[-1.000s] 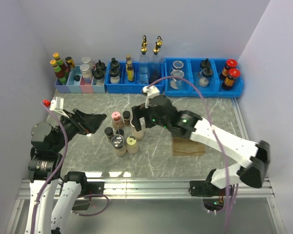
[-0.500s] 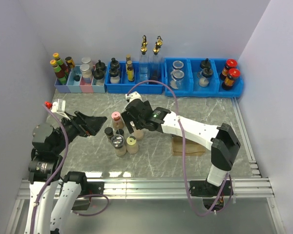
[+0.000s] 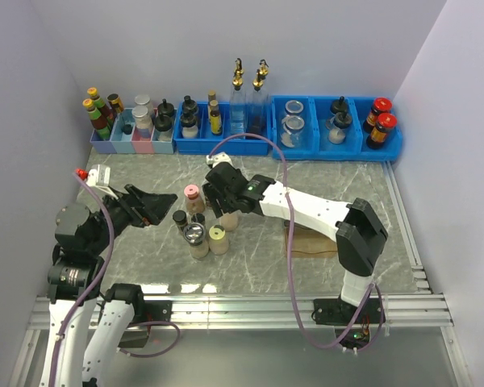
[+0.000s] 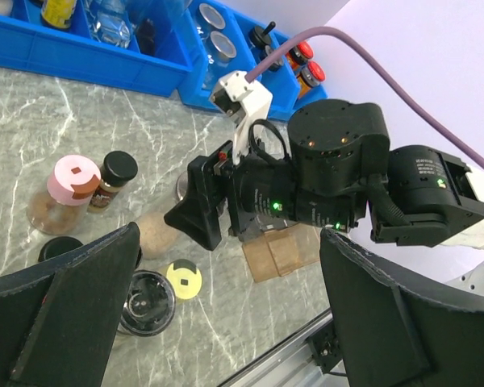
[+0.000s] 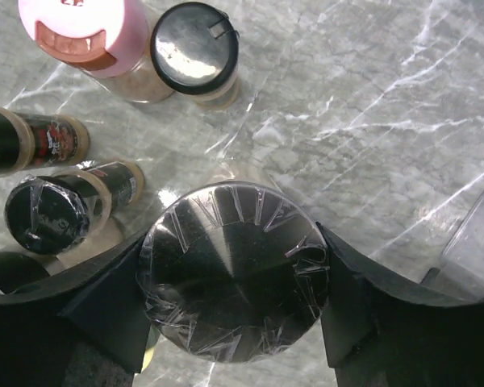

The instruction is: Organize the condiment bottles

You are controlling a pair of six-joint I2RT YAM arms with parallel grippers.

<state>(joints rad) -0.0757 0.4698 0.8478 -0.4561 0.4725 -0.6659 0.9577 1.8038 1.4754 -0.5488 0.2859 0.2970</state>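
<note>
Several small spice jars stand clustered mid-table. My right gripper (image 3: pixel 223 203) is over the cluster; its fingers (image 5: pixel 105 302) press both sides of the wide, foil-wrapped black lid (image 5: pixel 234 278) of a beige-filled jar (image 3: pixel 228 220), which stands on the table. Close by are a pink-lidded jar (image 3: pixel 193 197) (image 5: pixel 89 36), a black-lidded jar (image 5: pixel 194 48), a yellow-lidded jar (image 3: pixel 218 238) (image 4: pixel 183 276) and a clear-lidded jar (image 3: pixel 195 236) (image 4: pixel 145 301). My left gripper (image 3: pixel 160 202) (image 4: pixel 226 322) is open and empty, left of the cluster.
Blue bins (image 3: pixel 226 145) line the back wall, holding more jars, tall gold-spouted bottles (image 3: pixel 238 85) and red-capped sauce bottles (image 3: pixel 381 121). A pastel bin row (image 3: pixel 117 143) is at the back left. A brown cardboard piece (image 3: pixel 310 242) lies right of the cluster.
My right arm swung left and its gripper came down over the wide beige jar, jaws now at its lid. My left arm barely moved.
</note>
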